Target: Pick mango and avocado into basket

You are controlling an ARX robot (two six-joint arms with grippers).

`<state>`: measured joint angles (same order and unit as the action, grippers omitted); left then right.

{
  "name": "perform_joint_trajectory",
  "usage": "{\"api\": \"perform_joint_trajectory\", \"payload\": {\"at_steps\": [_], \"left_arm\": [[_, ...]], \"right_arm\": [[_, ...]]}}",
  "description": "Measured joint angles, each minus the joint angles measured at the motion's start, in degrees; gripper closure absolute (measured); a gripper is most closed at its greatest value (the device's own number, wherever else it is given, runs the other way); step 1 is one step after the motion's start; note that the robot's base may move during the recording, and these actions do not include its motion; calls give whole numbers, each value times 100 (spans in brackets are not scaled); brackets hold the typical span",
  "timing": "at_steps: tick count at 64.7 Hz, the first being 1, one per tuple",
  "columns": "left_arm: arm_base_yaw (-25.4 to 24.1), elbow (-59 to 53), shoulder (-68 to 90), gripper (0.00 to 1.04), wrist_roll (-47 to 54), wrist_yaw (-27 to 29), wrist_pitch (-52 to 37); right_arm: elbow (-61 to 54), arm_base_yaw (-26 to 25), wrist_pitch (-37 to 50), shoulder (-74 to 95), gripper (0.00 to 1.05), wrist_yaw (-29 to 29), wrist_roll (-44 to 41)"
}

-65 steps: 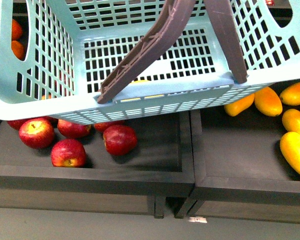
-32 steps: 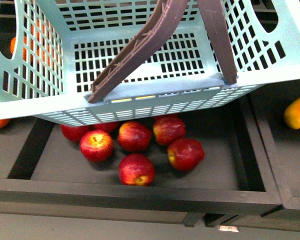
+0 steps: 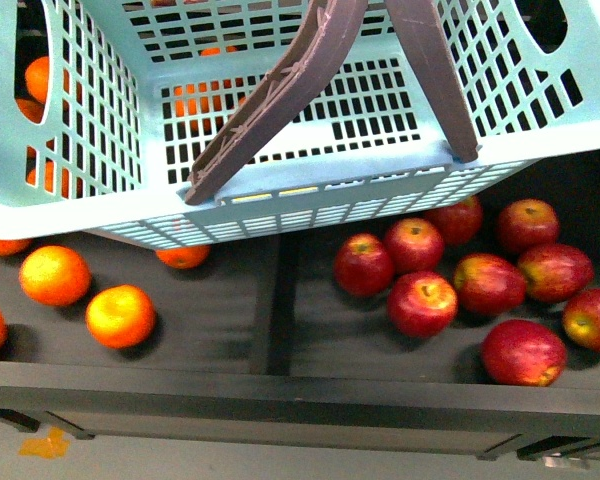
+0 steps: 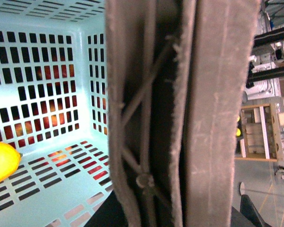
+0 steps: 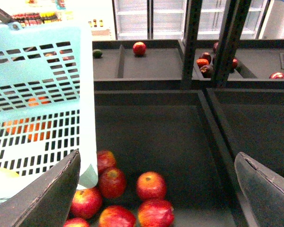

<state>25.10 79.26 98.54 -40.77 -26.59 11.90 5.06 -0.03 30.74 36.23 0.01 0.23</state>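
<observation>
The basket [image 3: 50, 212] hangs across 12 o'clock, its near rim above oranges [image 3: 120, 315] at 8 and red apples [image 3: 422, 303] at 4. A mango [image 4: 0, 161] lies on its floor. The right gripper [image 5: 157, 158] is spread wide over red apples in the bin. The left gripper [image 4: 175, 217] clamps the brown handles [image 4: 217, 118].

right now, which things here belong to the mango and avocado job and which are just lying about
Job: basket; yellow mango already inside it; small green fruit on the far shelf, possibly the avocado.
Lying about: red apples; oranges; dark bins.
</observation>
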Motion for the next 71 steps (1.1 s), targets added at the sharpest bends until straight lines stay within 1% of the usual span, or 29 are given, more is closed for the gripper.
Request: {"api": "perform_joint_trajectory", "payload": {"at_steps": [71], "left_arm": [[-2,-4,-9,90,0,0,0]], "right_arm": [[0,0,-2,-7,9,0,-2]]}}
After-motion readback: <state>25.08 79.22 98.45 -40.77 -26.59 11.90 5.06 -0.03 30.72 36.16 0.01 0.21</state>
